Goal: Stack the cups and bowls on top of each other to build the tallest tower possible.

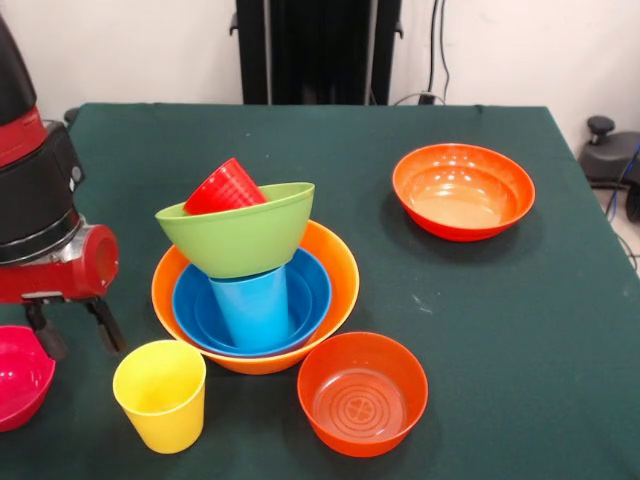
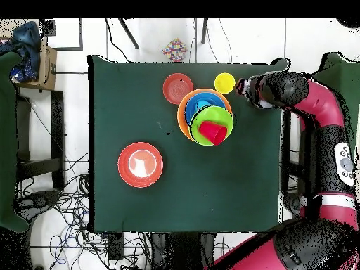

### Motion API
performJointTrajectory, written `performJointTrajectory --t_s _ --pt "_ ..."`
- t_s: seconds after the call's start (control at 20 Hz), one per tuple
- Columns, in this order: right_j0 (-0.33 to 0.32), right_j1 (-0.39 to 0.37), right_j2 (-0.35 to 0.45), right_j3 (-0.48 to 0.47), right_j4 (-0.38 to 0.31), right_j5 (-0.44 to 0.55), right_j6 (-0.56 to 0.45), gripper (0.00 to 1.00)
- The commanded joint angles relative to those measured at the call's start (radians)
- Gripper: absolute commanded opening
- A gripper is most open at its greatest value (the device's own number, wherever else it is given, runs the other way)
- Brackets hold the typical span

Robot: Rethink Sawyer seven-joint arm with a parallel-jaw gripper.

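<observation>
Bowls and cups are forming the tower [image 1: 255, 290] near the table's [image 1: 330, 150] middle: a pale orange bowl [image 1: 338, 268] is holding a blue bowl [image 1: 310, 290], a light blue cup [image 1: 250, 305] is standing upright inside it, a lime green bowl [image 1: 240, 235] is sitting tilted on that cup, and a red cup [image 1: 225, 187] is lying on its side in the green bowl. A yellow cup [image 1: 160, 395] and a red-orange bowl [image 1: 362, 393] are sitting just beside the tower's base; a second red-orange bowl [image 1: 463, 190] is lying well apart. The gripper [image 1: 75, 330] is hovering with fingers spread and empty, between the tower and a magenta-pink bowl [image 1: 20, 375].
</observation>
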Motion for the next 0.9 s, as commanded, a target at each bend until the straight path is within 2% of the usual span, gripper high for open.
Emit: performJointTrajectory --t_s 0.05,0.65,0.9 --pt "0.019 -0.052 -0.024 0.003 0.027 0.073 -0.097 1.00" --pt "0.021 -0.069 -0.034 0.003 0.063 0.084 -0.108 1.00" --pt "0.038 -0.052 -0.039 -0.051 0.072 0.114 -0.107 1.00"
